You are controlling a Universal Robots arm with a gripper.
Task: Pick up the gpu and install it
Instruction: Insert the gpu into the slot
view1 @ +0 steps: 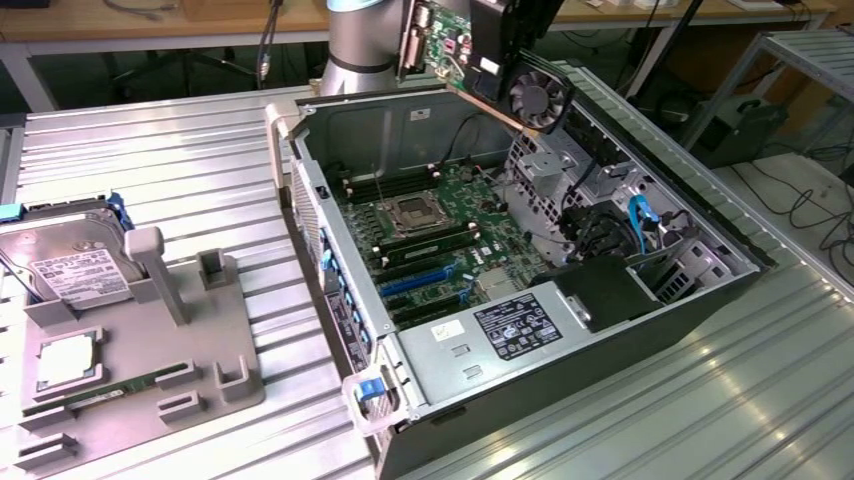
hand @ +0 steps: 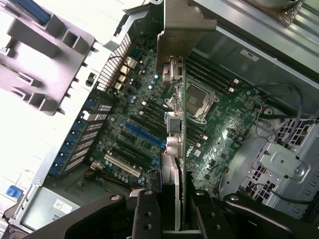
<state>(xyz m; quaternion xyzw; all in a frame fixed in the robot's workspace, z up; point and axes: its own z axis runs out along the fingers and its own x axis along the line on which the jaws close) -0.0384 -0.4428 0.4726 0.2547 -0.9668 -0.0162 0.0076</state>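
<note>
The gpu point(view1: 534, 97) hangs tilted in the air above the far rim of the open computer case point(view1: 334, 300). Its green board, black fan and silver bracket show. My gripper point(view1: 491, 45) is shut on it from above. In the wrist view the gpu point(hand: 174, 149) is seen edge-on, running from between my fingers point(hand: 145, 215) out to its silver bracket point(hand: 185, 30). It hovers over the motherboard point(hand: 224, 134), well above the blue expansion slots point(hand: 144, 135) and touching nothing in the case.
A CPU socket point(view1: 407, 212), a drive cage point(view1: 547, 190) and a power supply point(view1: 514, 330) sit inside the case. On the exterior view's left, a grey fixture point(view1: 174, 330) holds a silver hard drive point(view1: 74, 265), a processor point(view1: 67, 362) and a memory stick point(view1: 120, 390).
</note>
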